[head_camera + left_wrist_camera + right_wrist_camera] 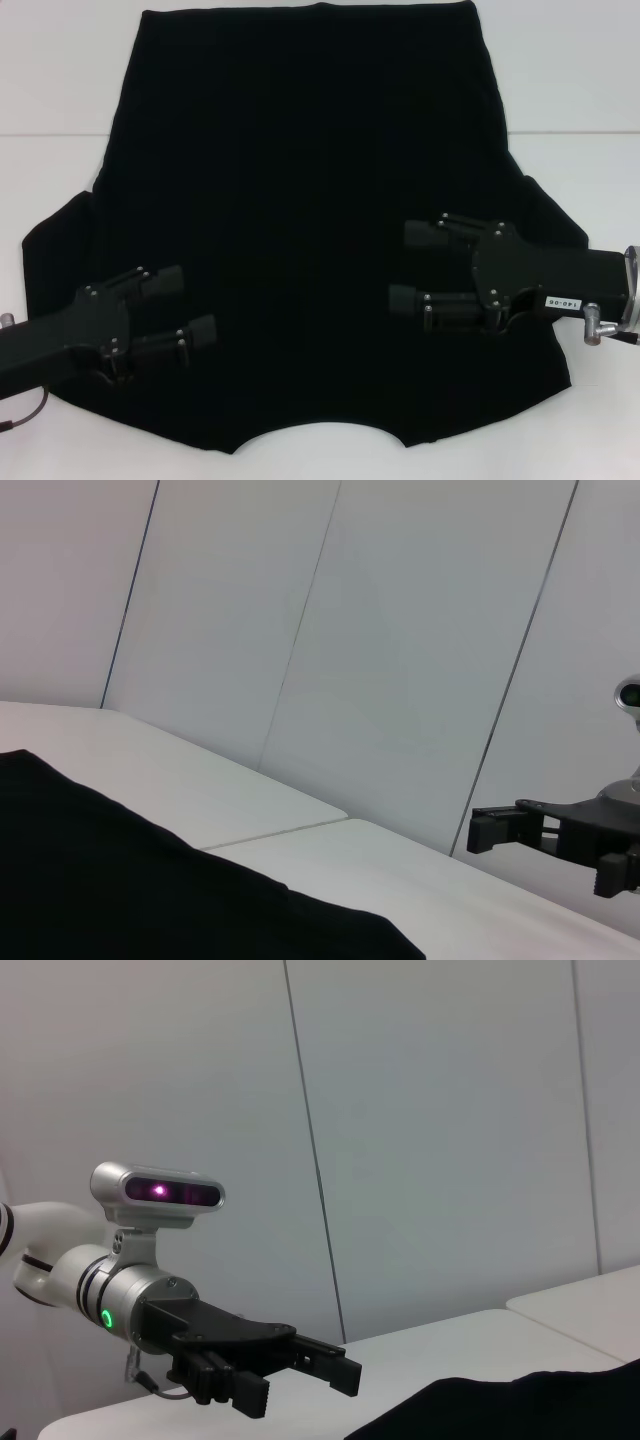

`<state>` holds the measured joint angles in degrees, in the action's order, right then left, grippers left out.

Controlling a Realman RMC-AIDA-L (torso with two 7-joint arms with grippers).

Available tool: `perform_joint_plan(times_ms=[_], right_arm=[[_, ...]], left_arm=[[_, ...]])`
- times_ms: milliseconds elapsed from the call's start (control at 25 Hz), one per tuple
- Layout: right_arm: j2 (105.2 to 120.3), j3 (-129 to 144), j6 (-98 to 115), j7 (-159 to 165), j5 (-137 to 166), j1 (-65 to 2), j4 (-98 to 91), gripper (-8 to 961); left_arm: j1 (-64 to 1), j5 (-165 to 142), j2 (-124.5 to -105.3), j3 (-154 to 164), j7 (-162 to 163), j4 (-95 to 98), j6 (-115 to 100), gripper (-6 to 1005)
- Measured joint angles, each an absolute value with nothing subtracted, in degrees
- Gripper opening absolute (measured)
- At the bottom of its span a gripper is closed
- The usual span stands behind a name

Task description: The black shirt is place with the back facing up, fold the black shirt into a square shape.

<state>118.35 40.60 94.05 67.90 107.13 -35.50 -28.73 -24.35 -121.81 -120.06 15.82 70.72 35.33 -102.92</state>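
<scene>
The black shirt (310, 200) lies spread flat on the white table (60, 90), with its curved neckline at the near edge and its sleeves out to both sides. No lettering shows on the shirt. My left gripper (190, 306) is open above the shirt's near left part. My right gripper (400, 267) is open above the shirt's near right part. Both point toward the shirt's middle and hold nothing. The left wrist view shows a shirt edge (120, 890) and the right gripper farther off. The right wrist view shows the left gripper (300, 1388) and a shirt edge (520, 1410).
A seam (50, 135) runs across the white table at the far left. Bare table shows on both sides of the shirt. Pale wall panels (400, 630) stand behind the table.
</scene>
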Motion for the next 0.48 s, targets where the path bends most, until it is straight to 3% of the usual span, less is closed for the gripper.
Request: perform_joint_plan(times_ms=[480], right_arm=[[118.58, 40.6, 93.8, 67.9, 107.1, -35.5, -28.7, 912]], left_arm=[[-24.3, -121.8, -120.15, 15.8, 70.8, 35.3, -102.9, 909]])
